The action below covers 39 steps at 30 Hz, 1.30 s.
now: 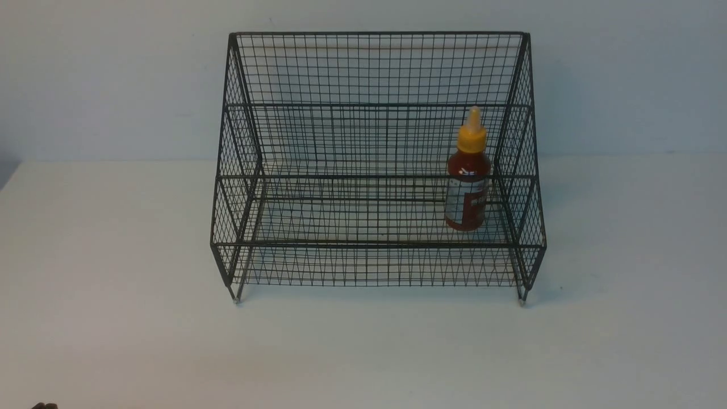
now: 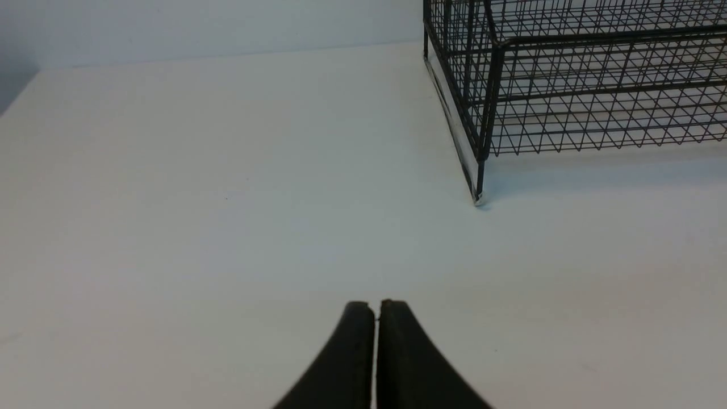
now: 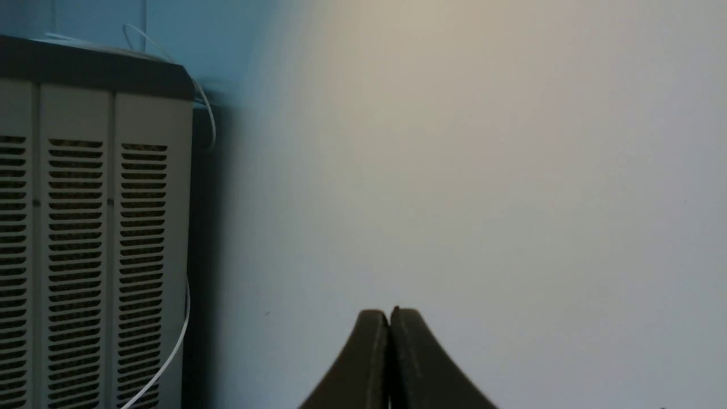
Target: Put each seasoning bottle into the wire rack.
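The seasoning bottle (image 1: 467, 176), clear with dark red sauce, a yellow pointed cap and a red-and-white label, stands upright on the lower tier of the wire rack (image 1: 375, 142), near its right side. The black mesh rack stands on the white table at the middle back; its front left corner and foot also show in the left wrist view (image 2: 483, 113). My left gripper (image 2: 377, 307) is shut and empty, low over the bare table, apart from the rack's left foot. My right gripper (image 3: 389, 313) is shut and empty, facing a plain wall, away from the rack.
The white table (image 1: 113, 284) spreads around the rack, with a pale wall behind. A dark bit of the left arm (image 1: 44, 405) shows at the front left edge. The right wrist view shows a beige vented cabinet (image 3: 85, 238) with a white cable.
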Tool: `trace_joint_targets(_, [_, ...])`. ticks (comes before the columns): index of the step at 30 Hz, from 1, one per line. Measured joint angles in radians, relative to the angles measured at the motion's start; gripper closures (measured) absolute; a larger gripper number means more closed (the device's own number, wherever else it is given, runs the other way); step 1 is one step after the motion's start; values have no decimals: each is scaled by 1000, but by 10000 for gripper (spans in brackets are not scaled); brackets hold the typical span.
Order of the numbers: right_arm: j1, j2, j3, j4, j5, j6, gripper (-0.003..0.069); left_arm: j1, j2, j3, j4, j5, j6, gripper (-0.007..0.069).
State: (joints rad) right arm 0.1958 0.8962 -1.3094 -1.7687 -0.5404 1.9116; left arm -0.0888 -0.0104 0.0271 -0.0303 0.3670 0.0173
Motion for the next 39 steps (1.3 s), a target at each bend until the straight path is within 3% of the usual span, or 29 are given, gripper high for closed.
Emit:
trace_joint_targets(10, [0, -79, -1, 164, 114, 92, 671, 0, 0, 0, 0, 0, 0, 629])
trace_joint_targets(15, [0, -98, -4, 274, 145, 50, 671, 0, 0, 0, 0, 0, 0, 629])
trace_joint_targets(17, [0, -98, -4, 378, 162, -81, 671, 0, 0, 0, 0, 0, 0, 629])
trace_joint_targets(19, [0, -98, -4, 549, 175, -360, 671, 0, 0, 0, 0, 0, 0, 629])
trace_joint_targets(20, [0, -98, -4, 567, 176, -389, 671, 0, 0, 0, 0, 0, 0, 629])
trace_joint_targets(23, [0, -99, 21, 941, 211, -928, 671, 0, 0, 0, 0, 0, 0, 629])
trace_joint_targets(24, [0, -100, 24, 995, 222, -992, 671, 0, 0, 0, 0, 0, 0, 629])
trace_joint_targets(27, [0, -100, 50, 1482, 439, -1512, 671, 0, 0, 0, 0, 0, 0, 629])
trace_joint_targets(29, [0, -99, 53, 1692, 611, -1748, 671, 0, 0, 0, 0, -1, 0, 629])
trace_joint_targets(34, [0, -97, 63, 1929, 944, -2098, 671, 0, 0, 0, 0, -1, 0, 629])
trace_joint_targets(39, [0, -94, 88, 1995, 1043, -2168, 671, 0, 0, 0, 0, -1, 0, 629])
